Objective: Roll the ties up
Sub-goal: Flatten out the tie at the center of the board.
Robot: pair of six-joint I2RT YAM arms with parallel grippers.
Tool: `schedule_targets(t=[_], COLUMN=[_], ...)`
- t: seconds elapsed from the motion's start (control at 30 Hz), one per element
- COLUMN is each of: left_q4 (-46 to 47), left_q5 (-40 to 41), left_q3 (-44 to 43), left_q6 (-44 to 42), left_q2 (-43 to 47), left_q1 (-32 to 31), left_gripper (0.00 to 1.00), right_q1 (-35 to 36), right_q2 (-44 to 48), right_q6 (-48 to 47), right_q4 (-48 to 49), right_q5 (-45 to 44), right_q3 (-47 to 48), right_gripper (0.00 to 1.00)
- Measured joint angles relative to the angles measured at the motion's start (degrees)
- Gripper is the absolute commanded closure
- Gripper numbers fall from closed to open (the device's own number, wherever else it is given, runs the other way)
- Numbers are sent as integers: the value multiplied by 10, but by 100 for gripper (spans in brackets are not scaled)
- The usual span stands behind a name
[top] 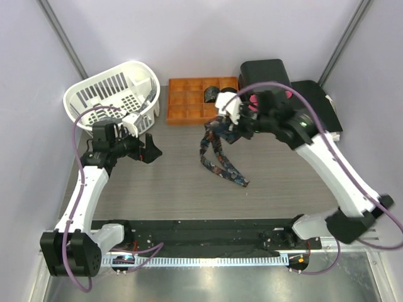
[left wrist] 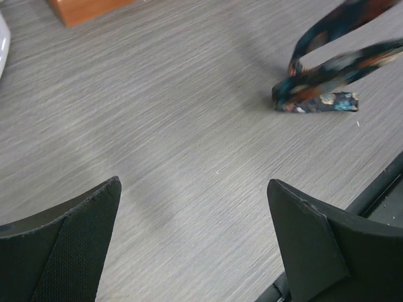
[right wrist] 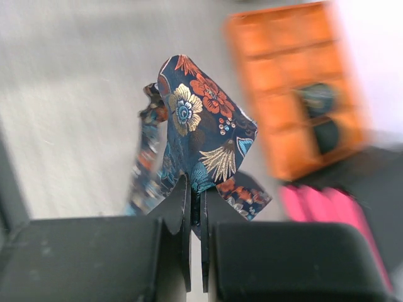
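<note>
Top external view gives us the whole scene: the right gripper [top: 232, 128] is clamped on a dark floral tie [top: 217, 151]. It holds the upper part off the grey surface [top: 170, 189], while the rest hangs in a loose fold and the far end lies on the surface near the middle. From the right wrist view, which is blurred, we see the jaws pressed together with the fabric pinched between them. The wide printed end stands up above the tips. Behind the tie sits an orange tray [top: 189, 107] divided into compartments, and in it we make out two rolled ties [top: 210, 94] in neighbouring cells of the second row from the back. A white basket [top: 113, 94] stands just beside the tray on its left, and a black box [top: 264, 72] stands on its right, behind the right arm. The left gripper [top: 150, 150] hovers over the surface near the basket, well apart from the tie, with its jaws spread and nothing between them. In the left wrist view we see bare surface between the jaws, and beyond them the folded end of the tie resting on the surface.
</note>
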State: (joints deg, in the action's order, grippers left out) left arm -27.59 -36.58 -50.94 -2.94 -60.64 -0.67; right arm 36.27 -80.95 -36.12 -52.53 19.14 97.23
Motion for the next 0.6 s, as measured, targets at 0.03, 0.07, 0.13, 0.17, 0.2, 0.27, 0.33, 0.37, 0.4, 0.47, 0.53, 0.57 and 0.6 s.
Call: schedule_targets(t=[0.03, 0.07, 0.13, 0.17, 0.2, 0.27, 0.33, 0.37, 0.4, 0.47, 0.53, 0.57, 0.6], left_q4=[6, 12, 23, 28, 33, 42, 55, 63, 72, 94, 118, 135, 148], left_q5=[-6, -12, -20, -21, -21, -17, -7, -2, 2, 9, 12, 14, 15], left_q3=[0, 0, 0, 0, 0, 0, 0, -1, -1, -2, -2, -3, -3], left_q6=[-4, -7, -20, -25, -34, -50, -63, -66, -68, -59, -43, -29, -19], left_q2=[-5, -11, -26, -34, -45, -65, -94, -110, -128, -165, -198, -216, -230], left_q1=[0, -2, -12, -21, -40, -82, -137, -161, -186, -217, -228, -229, -229], left_gripper=[2, 1, 1, 1, 1, 2, 4, 6, 6, 9, 12, 12, 12], right_q1=[0, 0, 0, 0, 0, 0, 0, 0, 0, 0, 0, 0, 0], right_q2=[33, 61, 97, 114, 124, 136, 147, 150, 154, 158, 162, 166, 170], right_q6=[-18, -33, -56, -65, -70, -74, -73, -73, -71, -67, -64, -64, -64], right_q4=[-6, -13, -22, -24, -24, -22, -20, -19, -19, -18, -14, -11, -9], right_q5=[-17, -35, -63, -79, -92, -110, -125, -129, -138, -155, -174, -180, -184], right_q3=[-5, -9, -11, -11, -12, -14, -26, -31, -38, -47, -55, -57, -59], right_gripper=[99, 99, 99, 99, 99, 99, 99, 99, 99, 99, 99, 99, 99])
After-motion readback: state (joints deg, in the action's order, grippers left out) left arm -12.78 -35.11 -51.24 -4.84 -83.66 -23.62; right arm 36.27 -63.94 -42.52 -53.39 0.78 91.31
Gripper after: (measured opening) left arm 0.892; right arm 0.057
